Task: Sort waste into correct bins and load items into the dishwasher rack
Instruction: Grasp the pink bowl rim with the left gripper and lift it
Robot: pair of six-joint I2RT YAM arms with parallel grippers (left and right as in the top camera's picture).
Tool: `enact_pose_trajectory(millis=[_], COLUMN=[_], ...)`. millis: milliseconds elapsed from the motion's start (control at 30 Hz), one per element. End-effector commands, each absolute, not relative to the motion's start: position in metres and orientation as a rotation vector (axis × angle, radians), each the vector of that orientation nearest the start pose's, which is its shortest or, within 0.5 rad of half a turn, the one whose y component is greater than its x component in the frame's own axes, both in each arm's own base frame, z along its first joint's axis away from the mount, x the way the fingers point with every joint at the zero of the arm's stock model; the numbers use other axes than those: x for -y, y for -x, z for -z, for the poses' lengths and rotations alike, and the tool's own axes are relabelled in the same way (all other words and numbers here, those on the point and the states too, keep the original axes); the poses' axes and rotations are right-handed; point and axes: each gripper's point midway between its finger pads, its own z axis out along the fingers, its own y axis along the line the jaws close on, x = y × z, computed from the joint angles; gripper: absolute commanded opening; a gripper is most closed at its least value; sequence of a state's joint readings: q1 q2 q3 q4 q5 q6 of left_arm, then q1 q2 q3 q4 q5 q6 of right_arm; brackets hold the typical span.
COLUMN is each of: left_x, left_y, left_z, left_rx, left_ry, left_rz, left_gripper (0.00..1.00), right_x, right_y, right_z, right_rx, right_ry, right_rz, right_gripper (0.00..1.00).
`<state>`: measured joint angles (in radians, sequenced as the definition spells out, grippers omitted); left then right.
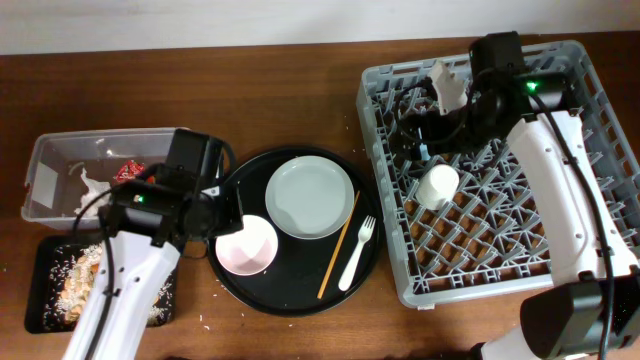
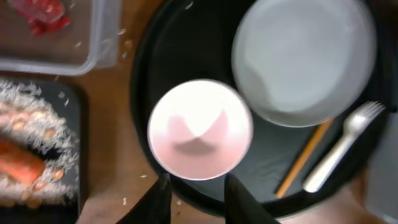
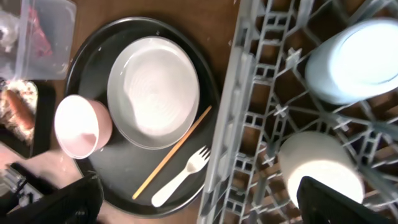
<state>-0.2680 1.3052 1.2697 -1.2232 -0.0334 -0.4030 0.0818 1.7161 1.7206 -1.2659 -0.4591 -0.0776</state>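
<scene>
Brown wooden table [image 1: 300,60], pale wall [image 1: 200,20] behind; left gripper [image 2: 196,202] narrowly parted, right gripper [image 3: 202,202] wide, both empty

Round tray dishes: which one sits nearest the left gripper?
The pink bowl, just ahead of the left gripper; the pale plate lies farther off.

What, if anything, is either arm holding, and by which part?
Nothing. The left gripper, jaws apart, sits just short of the pinkish-white bowl; the right gripper is wide open, empty too.
</scene>
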Motion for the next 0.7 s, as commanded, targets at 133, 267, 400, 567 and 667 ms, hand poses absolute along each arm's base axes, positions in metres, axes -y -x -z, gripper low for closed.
enact_pose_trajectory(millis=[133, 267, 400, 567, 667], left_x=[0.031, 0.036, 0.038, 0.048, 0.049], left_y=[-0.242, -0.238, -0.232, -0.233, -0.234], left_z=[-0.098, -0.067, -0.045, -0.031, -0.031], left_rx=[-2.885, -2.884, -2.888, -2.876, -2.873], left_ry=[0.439, 0.469, 0.467, 0.458, 0.459], left_rz=[-0.145, -0.094, -0.065, 0.037, 0.040], left_gripper=[0.51, 0.50, 0.49, 0.40, 0.40], right_x=[-0.108, -0.107, -0.103, -0.103, -0.103], right_y=[-0.358, -0.358, -0.359, -0.359, -0.359], right_z=[-0.224, -0.223, -0.222, -0.222, -0.222], right_rx=[-2.758, -2.762, -2.770, -2.770, -2.769], right_ry=[0.310, 0.308, 0.303, 0.303, 0.303], right_rz=[-0.688, -0.678, -0.640, -0.640, -0.641], right_gripper=[0.99, 0.99, 0.99, 0.99, 0.99])
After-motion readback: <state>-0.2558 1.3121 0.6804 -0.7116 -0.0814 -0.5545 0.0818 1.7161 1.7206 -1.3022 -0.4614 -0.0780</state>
